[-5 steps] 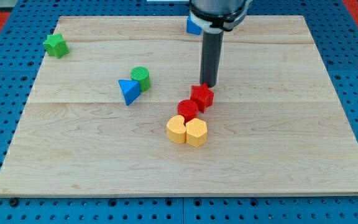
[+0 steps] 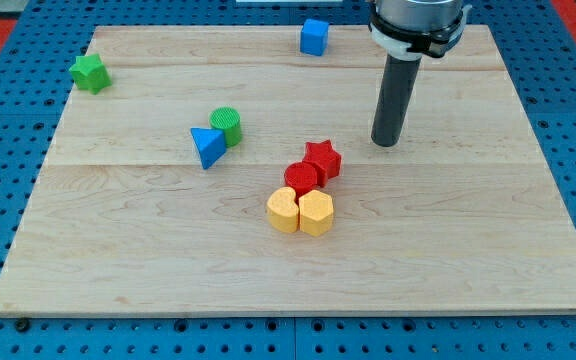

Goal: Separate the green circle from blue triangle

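Note:
The green circle [image 2: 226, 125] stands left of the board's middle. The blue triangle [image 2: 206, 147] touches it at its lower left. My tip [image 2: 385, 143] rests on the board well to the right of both, just up and right of the red star [image 2: 322, 159]. It touches no block.
A red circle [image 2: 301, 178] sits against the red star. Two yellow blocks [image 2: 301, 211] lie side by side just below it. A green star [image 2: 89, 72] is at the top left. A blue cube [image 2: 314, 36] is at the top edge.
My tip has moved to the right, away from the red star. The blue cube that the arm hid now shows. The red star has shifted slightly to the left; the other blocks have hardly moved.

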Controlling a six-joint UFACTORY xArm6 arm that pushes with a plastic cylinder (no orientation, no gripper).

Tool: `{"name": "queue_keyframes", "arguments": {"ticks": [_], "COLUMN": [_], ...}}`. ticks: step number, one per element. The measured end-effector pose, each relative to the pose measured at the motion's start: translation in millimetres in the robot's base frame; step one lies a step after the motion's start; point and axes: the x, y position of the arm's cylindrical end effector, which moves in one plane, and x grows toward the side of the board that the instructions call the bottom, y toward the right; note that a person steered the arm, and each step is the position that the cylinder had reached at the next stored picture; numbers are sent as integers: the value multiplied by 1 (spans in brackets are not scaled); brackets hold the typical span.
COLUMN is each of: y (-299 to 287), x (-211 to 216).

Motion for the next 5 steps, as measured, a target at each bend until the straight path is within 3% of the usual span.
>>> {"name": "queue_keyframes", "arguments": {"ticks": [2, 3, 5], "y": [-13, -57, -149], "x": [-10, -52, -57]}}
